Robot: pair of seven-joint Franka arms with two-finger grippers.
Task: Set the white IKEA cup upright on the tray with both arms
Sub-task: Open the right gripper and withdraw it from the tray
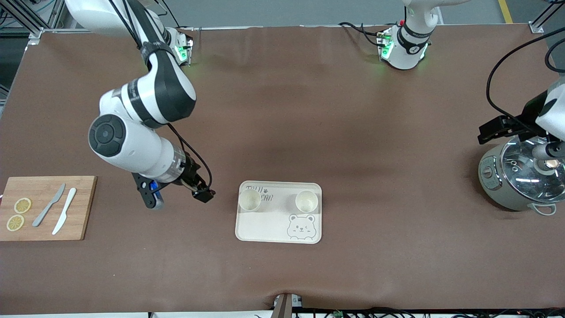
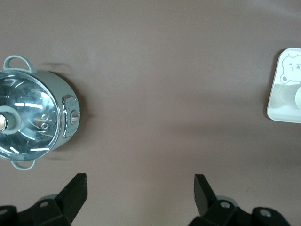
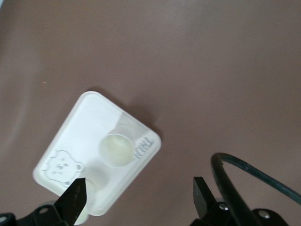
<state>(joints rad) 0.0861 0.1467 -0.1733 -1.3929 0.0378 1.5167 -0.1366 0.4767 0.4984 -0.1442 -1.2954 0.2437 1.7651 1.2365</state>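
Nearest the camera, the tray (image 1: 265, 229) on the worktop (image 1: 309, 132) carries two upright cups (image 1: 249, 199) (image 1: 306, 201), while the right pincer (image 1: 204, 194) hangs empty and wide open beside it, and the left pincer (image 2: 140, 190), likewise wide open and empty, waits over the worktop beside the cooker (image 1: 518, 176).

You see a cream tray (image 1: 265, 229) printed with a grey bear, two white cups (image 1: 249, 200) on it, over a brown table (image 1: 309, 110). A grey-green pot (image 1: 499, 185) wears a silvery lid; yellow lemon slices (image 1: 22, 205) dot a pale wooden board (image 1: 79, 207).
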